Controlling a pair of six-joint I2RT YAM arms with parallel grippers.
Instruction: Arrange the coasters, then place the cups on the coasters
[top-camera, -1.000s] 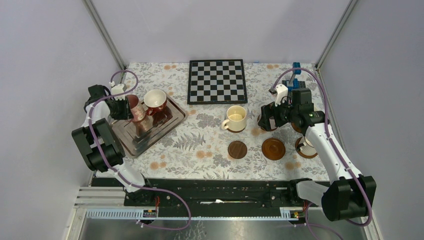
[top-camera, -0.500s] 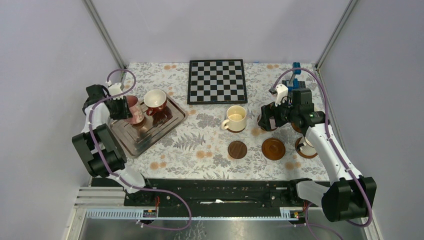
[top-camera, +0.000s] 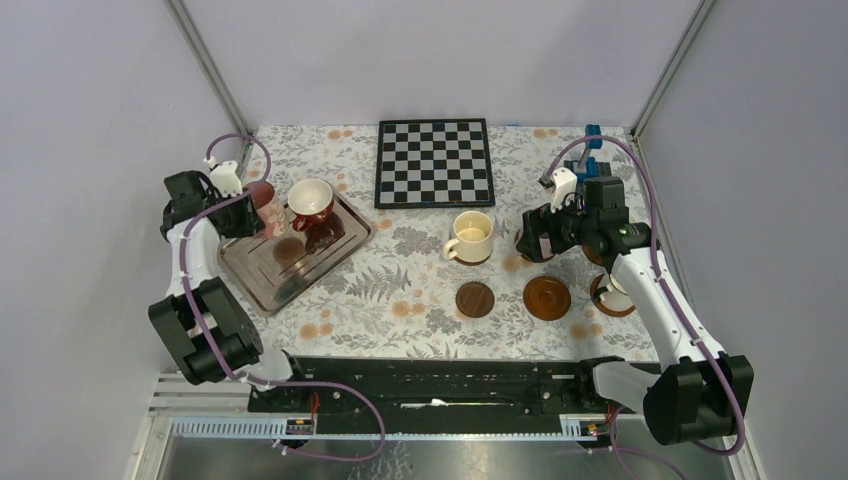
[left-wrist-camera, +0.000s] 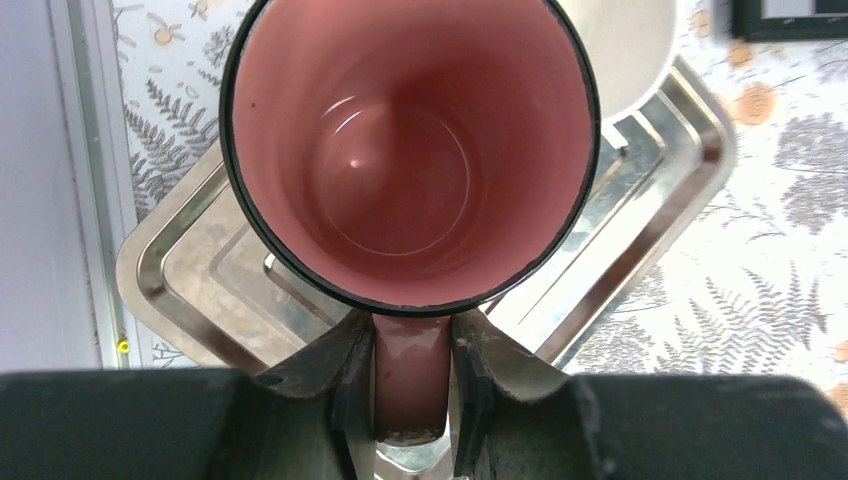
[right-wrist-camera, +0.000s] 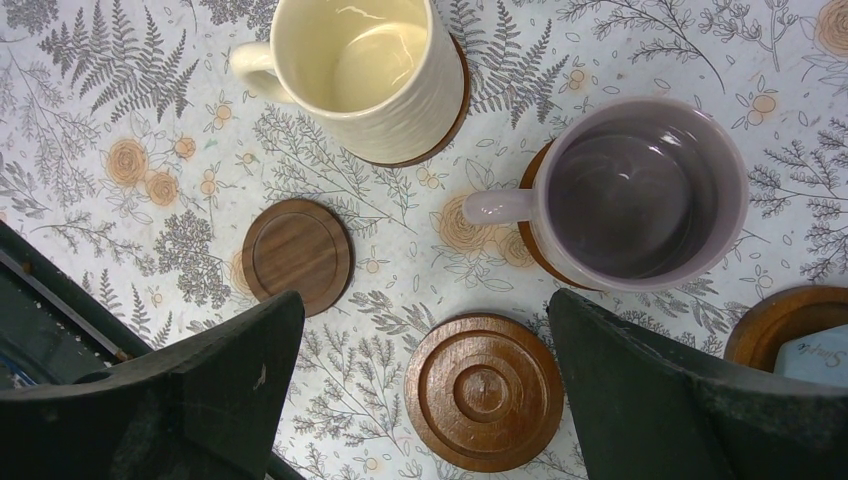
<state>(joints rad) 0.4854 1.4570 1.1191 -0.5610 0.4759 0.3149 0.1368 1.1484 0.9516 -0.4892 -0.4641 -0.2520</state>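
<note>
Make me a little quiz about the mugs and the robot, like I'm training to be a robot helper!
1. True or false: the left fingers pinch the pink mug by its handle.
2. How many coasters in the right wrist view have nothing on them? A) none B) two C) five
3. Fill in: the dark red mug stands on the metal ____.

Key: 1 true; 2 B; 3 tray.
</note>
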